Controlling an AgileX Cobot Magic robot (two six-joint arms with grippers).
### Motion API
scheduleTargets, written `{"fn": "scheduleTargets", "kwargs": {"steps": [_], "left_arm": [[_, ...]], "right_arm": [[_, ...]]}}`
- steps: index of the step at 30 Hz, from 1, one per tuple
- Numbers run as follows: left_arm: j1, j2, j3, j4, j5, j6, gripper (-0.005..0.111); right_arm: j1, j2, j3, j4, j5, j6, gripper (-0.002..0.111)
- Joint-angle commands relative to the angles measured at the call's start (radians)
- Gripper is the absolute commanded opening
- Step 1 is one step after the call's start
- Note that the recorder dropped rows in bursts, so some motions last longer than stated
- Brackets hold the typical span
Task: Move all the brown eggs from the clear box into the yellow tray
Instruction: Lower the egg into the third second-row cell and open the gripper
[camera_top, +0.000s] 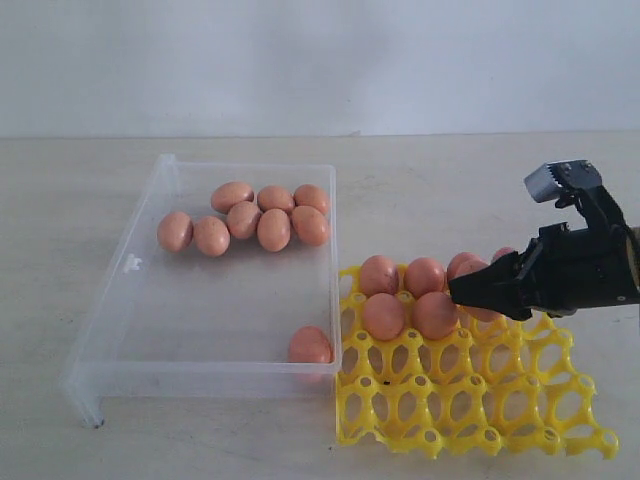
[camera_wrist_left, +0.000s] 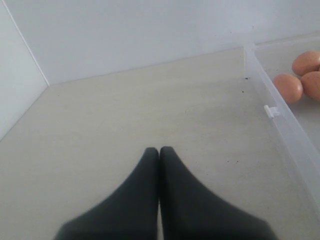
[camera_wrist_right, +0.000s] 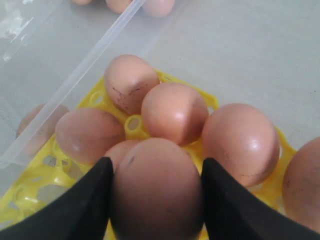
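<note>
Right fingers (camera_wrist_right: 85, 200) clamping brown egg (camera_wrist_right: 157, 190) at widest girth, yellow tray (camera_wrist_right: 125, 131) beneath; we're judging shell smooth, brittle, needing light squeeze. Left fingers (camera_wrist_left: 140, 200) together, empty.

Shows the left claw (camera_wrist_left: 159, 150) with its two dark fingers (camera_wrist_left: 135, 200) pressed flat together, nothing between them. Sits above the pale surface (camera_wrist_left: 115, 125), apart from the clear box (camera_wrist_left: 287, 125). Catches one long transparent side of that box, with a small white latch tab (camera_wrist_left: 270, 111). Takes in three brown eggs (camera_wrist_left: 288, 88) inside, bunched close, two cut off at the view's edge. Ends at a plain white wall (camera_wrist_left: 125, 35) beyond.
</note>
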Motion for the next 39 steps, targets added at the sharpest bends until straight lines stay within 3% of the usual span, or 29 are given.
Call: {"fn": "scheduleTargets", "kwargs": {"steps": [1,4,6,11,14,21,31,35,39], "left_arm": [[-0.003,0.003,0.000,0.007,0.005,0.001,-0.004],[-0.003,0.003,0.000,0.007,0.005,0.001,-0.004],[-0.003,0.003,0.000,0.007,0.005,0.001,-0.001],[-0.003,0.003,0.000,0.064,0.014,0.001,0.029],[-0.003,0.003,0.000,0.060,0.021,0.001,0.034],[-0.003,0.003,0.000,0.056,0.021,0.001,0.032],[-0.003,0.003,0.000,0.053,0.021,0.001,0.004],[-0.003,0.003,0.000,0.051,0.017,0.001,0.004],[-0.003,0.003,0.000,0.048,0.017,0.001,0.002]], "right_arm": [[0.001,-0.002,0.004,0.019,0.012,-0.020,0.000],[0.001,-0.002,0.004,0.022,0.012,-0.020,0.004],[0.001,-0.002,0.004,0.022,0.012,-0.020,0.013],[0.001,-0.002,0.004,0.022,0.012,-0.020,0.049],[0.001,-0.002,0.004,0.050,0.012,-0.020,0.061],[0.001,-0.002,0.004,0.052,0.012,-0.023,0.061],[0.001,-0.004,0.004,0.110,0.013,-0.008,0.061],[0.001,-0.006,0.004,0.144,-0.182,0.114,0.061],[0.001,-0.007,0.002,0.190,-0.433,0.117,0.058]]}}
